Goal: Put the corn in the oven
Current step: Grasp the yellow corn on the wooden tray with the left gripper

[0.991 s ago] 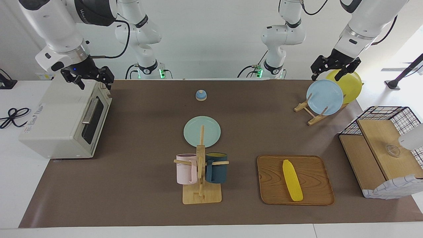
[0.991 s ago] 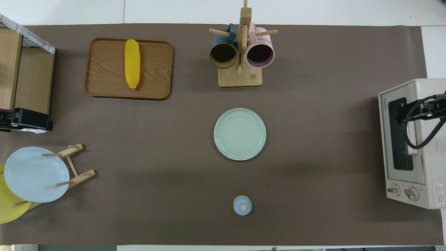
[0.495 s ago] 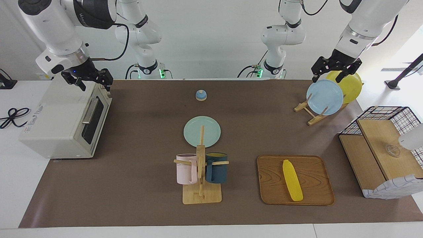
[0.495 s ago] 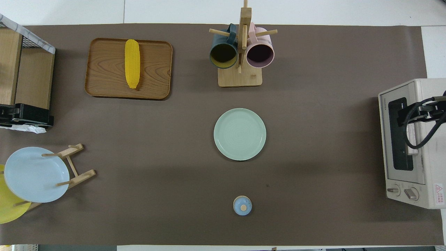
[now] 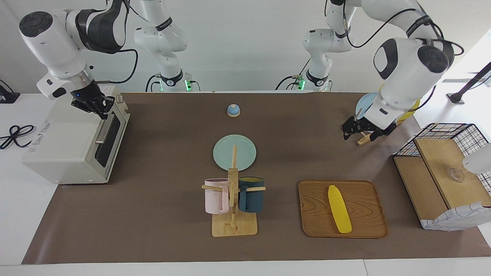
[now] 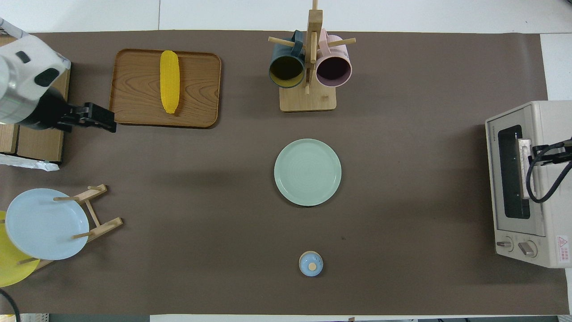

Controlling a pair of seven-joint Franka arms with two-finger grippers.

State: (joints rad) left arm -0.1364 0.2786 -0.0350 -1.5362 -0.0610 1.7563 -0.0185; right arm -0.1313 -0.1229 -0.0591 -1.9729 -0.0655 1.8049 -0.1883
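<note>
Nothing is done yet: the ribbed yellow corn cob (image 5: pixel 339 209) lies on the wooden tray (image 5: pixel 315 221) near the table's edge farthest from the robots, the boxy cream-white toaster oven (image 5: pixel 65 145) at the right arm's end is shut, the right gripper (image 5: pixel 100 108) is pressed together at its bar handle (image 5: pixel 102 129), and the left gripper (image 5: pixel 361 132) hangs spread and empty.

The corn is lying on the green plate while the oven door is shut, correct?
Not quite. The corn lies on the wooden tray, not on the green plate, as the facing view shows. The oven door is indeed shut.

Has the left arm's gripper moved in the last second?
Yes. The left gripper was up over the blue and yellow plates in the wooden plate rack; now it hangs lower, toward the rectangular wooden tray holding the yellow corn cob.
</note>
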